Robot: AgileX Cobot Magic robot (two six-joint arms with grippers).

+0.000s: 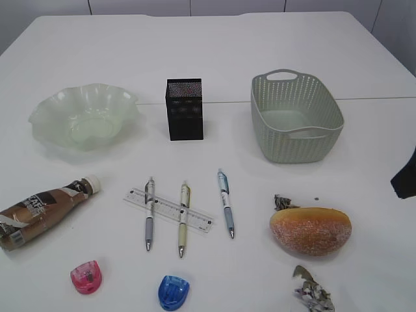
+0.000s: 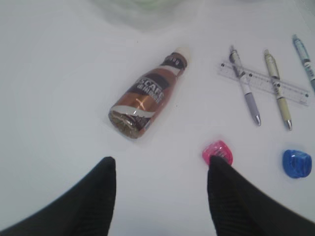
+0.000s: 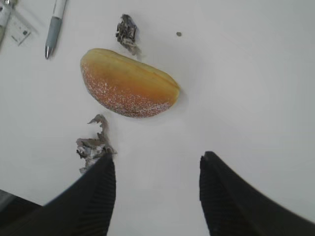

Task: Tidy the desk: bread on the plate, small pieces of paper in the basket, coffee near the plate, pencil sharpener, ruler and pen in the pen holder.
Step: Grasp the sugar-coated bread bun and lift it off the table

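Bread [image 1: 311,229]: near table's front right, on bare table, paper scraps [image 1: 312,294] either side; plate [image 1: 83,117] far left, empty.
Right claw [image 3: 156,194]: spread, empty, above bread.
Left claw [image 2: 160,194]: spread, empty, above coffee [image 2: 147,93], which lies on its side.
Risk: rounded bun may squash or roll under pinch.
Label: "…SCAFÉ", partly legible.

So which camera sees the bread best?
The right wrist view: the bread fills the middle, sugary crust sharp. The exterior view shows it smaller, lower right, with a paper scrap behind. The left wrist view misses it.
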